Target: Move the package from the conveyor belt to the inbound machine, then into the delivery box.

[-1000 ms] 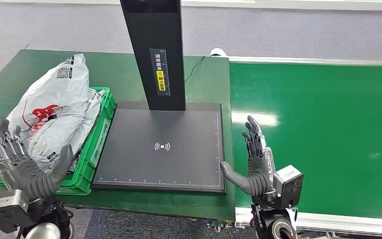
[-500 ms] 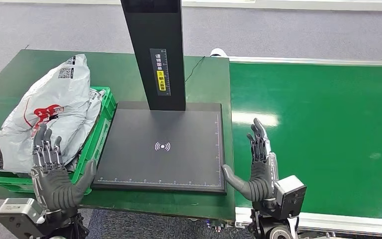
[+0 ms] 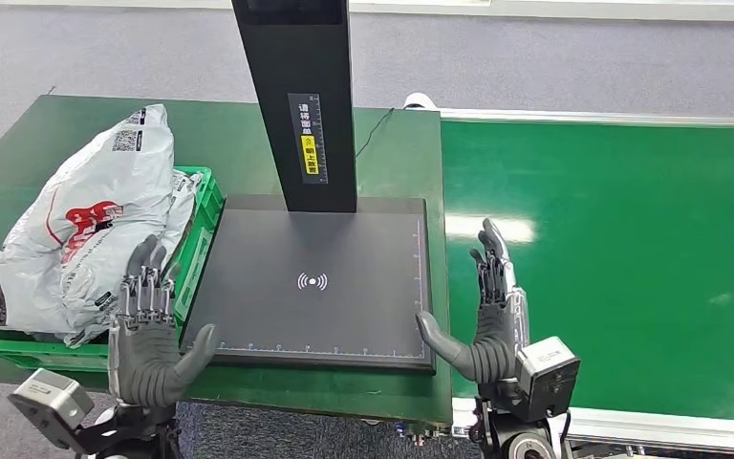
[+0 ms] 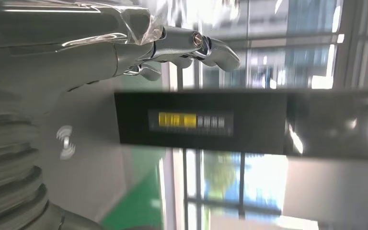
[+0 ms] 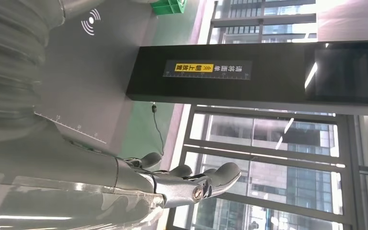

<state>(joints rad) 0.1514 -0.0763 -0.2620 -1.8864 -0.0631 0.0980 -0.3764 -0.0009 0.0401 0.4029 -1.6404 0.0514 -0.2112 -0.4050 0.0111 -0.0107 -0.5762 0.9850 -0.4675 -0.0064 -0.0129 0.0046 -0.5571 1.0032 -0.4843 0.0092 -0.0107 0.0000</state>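
While both hands [image 3: 153, 335] [image 3: 485, 316] spread empty | packages [image 3: 86, 229] heaped in green crate [image 3: 186, 273]

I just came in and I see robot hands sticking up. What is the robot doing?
Right now the robot holds nothing. Its left hand and right hand are both open, one on each side of the flat black scanner pad, which has nothing on it. White and grey packages are piled in the green crate next to the pad. The part of the green conveyor belt in view has no package on it.
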